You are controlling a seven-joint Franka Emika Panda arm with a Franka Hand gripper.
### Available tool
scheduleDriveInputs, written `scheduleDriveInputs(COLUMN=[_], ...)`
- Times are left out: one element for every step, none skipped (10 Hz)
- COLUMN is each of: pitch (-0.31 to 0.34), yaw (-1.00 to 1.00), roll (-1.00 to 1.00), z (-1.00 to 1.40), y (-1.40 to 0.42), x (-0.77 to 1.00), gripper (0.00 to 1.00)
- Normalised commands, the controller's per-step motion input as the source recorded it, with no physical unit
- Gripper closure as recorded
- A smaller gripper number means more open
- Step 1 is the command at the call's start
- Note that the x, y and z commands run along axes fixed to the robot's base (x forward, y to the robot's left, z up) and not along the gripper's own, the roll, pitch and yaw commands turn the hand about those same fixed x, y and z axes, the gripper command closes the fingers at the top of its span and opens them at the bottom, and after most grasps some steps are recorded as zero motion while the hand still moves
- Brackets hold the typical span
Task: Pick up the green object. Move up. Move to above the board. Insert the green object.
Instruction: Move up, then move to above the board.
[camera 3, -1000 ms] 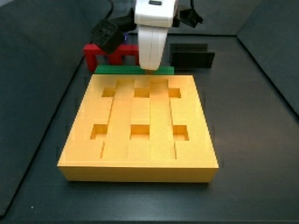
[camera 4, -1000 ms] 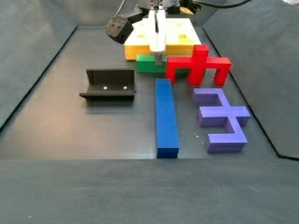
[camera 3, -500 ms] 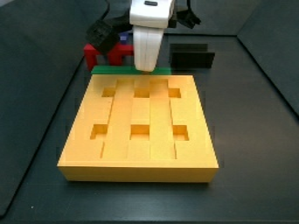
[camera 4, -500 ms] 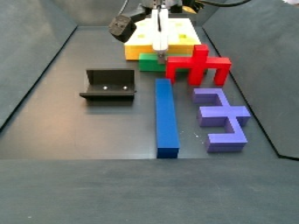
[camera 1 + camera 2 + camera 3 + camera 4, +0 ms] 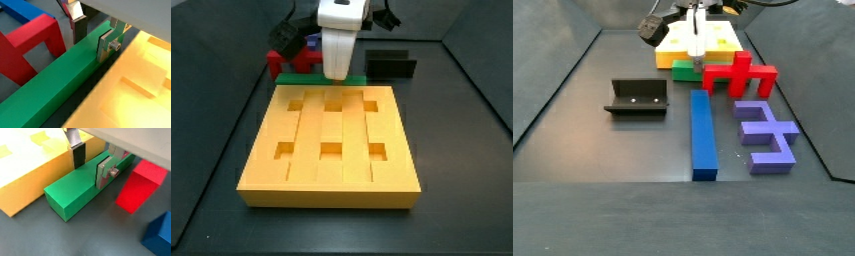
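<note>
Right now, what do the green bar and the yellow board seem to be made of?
Green bar, straddled by the gripper: probably plastic, matte, with one even colour and crisp edges. Yellow board: likely the same, smooth with a slight sheen; painted wood cannot be excluded.

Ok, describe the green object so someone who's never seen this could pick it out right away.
Find the big orange-yellow board. The green object is the long plain bar lying along its far edge, with the gripper straddling it. The red comb-like piece beside it has prongs; the green bar has none.

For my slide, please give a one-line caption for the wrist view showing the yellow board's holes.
Gripper straddling the green object, which lies between the board and the red piece.
</note>
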Motion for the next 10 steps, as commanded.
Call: scheduleDriveInputs(pitch=[0.0,0.041,0.054,0.032,0.0,0.03,0.031,0.014,0.066,0.088], yaw=[0.0,-0.03,-0.03,-0.01,0.0,0.0,0.0,-0.01,-0.01,-0.01], roll=[0.0,0.0,-0.01,-0.04,0.0,0.0,-0.01,-0.05,-0.05,-0.05], z=[0.83,0.76,0.53,0.18,1.4,1.4,1.4,1.4,1.4,1.4], y=[0.0,0.0,0.01,0.0,0.0,0.0,0.0,0.0,0.0,0.0], x=[0.0,-0.06,-0.06,0.0,0.0,-0.02,-0.04,0.0,0.01,-0.01], gripper=[1.0,1.0,1.0,1.0,1.0,1.0,1.0,1.0,1.0,1.0])
